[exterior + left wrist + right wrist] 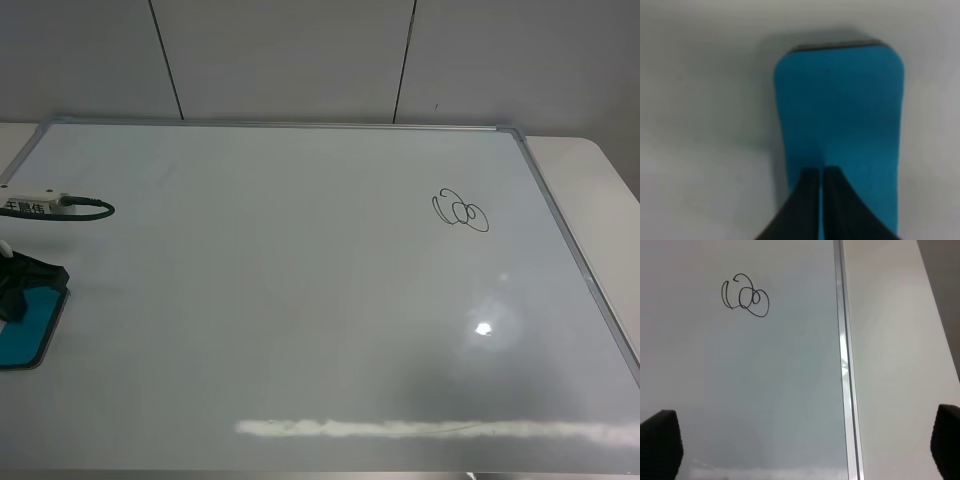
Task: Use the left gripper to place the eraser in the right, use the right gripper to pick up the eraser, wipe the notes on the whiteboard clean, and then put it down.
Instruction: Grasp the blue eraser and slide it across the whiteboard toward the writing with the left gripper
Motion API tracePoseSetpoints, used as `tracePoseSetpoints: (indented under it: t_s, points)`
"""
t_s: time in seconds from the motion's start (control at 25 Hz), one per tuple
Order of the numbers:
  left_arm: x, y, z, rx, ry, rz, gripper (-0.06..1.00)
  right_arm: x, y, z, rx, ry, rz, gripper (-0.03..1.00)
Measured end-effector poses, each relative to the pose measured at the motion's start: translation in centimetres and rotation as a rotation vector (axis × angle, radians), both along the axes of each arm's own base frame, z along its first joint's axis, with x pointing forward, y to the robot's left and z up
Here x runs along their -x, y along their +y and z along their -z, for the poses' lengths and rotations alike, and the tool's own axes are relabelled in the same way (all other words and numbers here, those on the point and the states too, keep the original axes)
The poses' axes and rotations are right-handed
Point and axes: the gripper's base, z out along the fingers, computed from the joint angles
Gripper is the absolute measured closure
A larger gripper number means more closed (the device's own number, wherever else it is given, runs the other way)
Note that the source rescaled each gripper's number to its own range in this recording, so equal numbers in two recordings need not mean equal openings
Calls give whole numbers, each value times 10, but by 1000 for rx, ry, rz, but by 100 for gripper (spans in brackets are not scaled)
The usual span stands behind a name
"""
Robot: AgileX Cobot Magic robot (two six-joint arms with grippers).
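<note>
**One pair together, one pair wide**

The left gripper's (820,172) two fingers are pressed together, tips over one end of the eraser (840,110) — touching it or just above, I cannot tell. The eraser is seen against the whiteboard (280,300) at the lower left edge of the high view. The right gripper (803,437) stands wide apart over the board's frame (842,340) — the notes (746,297) sit in the high view's upper right.

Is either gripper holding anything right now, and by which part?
The right gripper is open and empty. The left gripper is shut over one end of the eraser, on its teal top; whether it actually pinches it cannot be told.
</note>
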Motion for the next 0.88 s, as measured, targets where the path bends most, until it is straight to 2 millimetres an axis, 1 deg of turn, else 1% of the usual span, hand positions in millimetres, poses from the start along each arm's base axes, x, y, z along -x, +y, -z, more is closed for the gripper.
tracePoseSetpoints:
  t_s: [0.12, 0.32, 0.72, 0.8, 0.88]
  points:
    - [-2, 0, 8, 5, 18, -2, 94, 0, 0, 0, 0, 0, 0, -3]
    - [-5, 0, 16, 9, 56, -6, 94, 0, 0, 0, 0, 0, 0, -3]
    - [-6, -3, 18, 43, 62, 27, 94, 0, 0, 0, 0, 0, 0, -3]
    - [-8, -8, 18, 52, 48, 41, 94, 0, 0, 0, 0, 0, 0, -3]
    - [-10, -17, 18, 64, 28, 63, 94, 0, 0, 0, 0, 0, 0, -3]
